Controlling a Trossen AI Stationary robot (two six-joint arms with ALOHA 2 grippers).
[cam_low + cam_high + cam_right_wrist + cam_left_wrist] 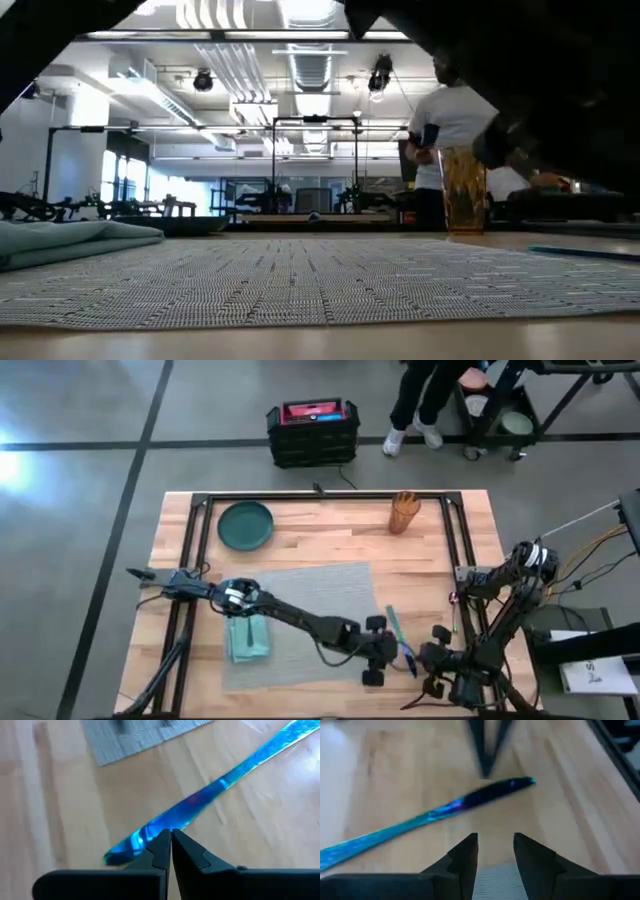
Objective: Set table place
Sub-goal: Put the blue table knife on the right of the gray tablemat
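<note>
Right wrist view: shut jaws hide a bit of the blue utensil's edge; left jaws open.

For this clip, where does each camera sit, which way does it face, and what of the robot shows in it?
High view: overhead, slanting down on the table; both arms show.
Low view: table height, level across the placemat into the room; dark arm parts overhead.
Left wrist view: past open left gripper at the blue utensil.
Right wrist view: past shut right gripper at that utensil.
Shared: both wrist views show the utensil; high and low share the placemat.
</note>
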